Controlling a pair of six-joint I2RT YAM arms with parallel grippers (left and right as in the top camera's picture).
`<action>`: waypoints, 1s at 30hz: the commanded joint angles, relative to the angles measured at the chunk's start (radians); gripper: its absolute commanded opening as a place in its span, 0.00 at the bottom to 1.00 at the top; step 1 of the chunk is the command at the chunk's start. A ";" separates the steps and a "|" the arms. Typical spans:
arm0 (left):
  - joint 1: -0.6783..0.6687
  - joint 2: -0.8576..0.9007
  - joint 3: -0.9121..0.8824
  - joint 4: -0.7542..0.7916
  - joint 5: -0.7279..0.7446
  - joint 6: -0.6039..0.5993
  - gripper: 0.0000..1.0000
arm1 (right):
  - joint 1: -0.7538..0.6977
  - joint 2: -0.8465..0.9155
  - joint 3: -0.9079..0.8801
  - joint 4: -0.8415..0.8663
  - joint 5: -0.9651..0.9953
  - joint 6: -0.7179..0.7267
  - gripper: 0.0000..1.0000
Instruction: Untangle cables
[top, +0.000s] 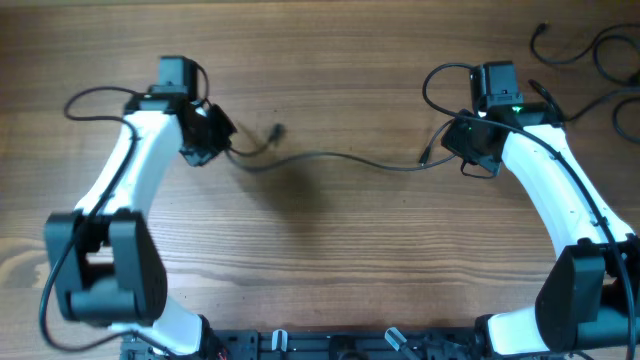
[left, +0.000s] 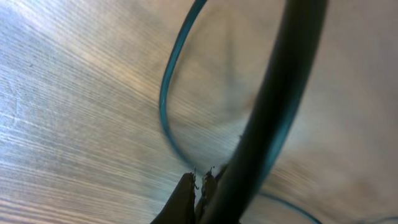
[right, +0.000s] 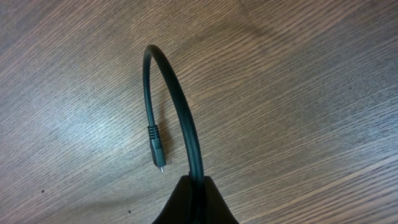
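Here, we see thin black cable (top: 340, 158), metal-tipped plugs at ends, stretched left to right across middle of brown wooden table (top: 320, 260), strung between both arms. Left gripper (top: 222, 145): fingers pinched together on cable, short plug tail curling just beside. Right gripper (right: 194, 186): fingers clamped on cable, free plug end looping back just left of them. We note more loose black cords (top: 600, 45) at far right corner.

One thin black cable (top: 340, 156) ran in a shallow, sagging line, pinched near each end by the left tool (left: 199, 183) and the right tool (right: 196, 186). Past the right tool it arched into a loop ending in a small metal-tipped plug (right: 158, 155). Further loose cables (top: 585, 50) lay at the far right corner, well apart.
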 joint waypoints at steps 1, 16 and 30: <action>0.124 -0.251 0.074 0.000 0.132 -0.002 0.04 | -0.005 -0.005 -0.002 -0.003 0.003 -0.013 0.04; 0.411 -0.547 0.074 -0.002 0.434 -0.005 0.04 | -0.079 -0.063 0.286 -0.079 -0.102 -0.158 0.04; 0.029 -0.541 0.074 -0.025 0.466 -0.072 0.86 | -0.431 -0.064 0.637 -0.268 0.050 -0.248 0.04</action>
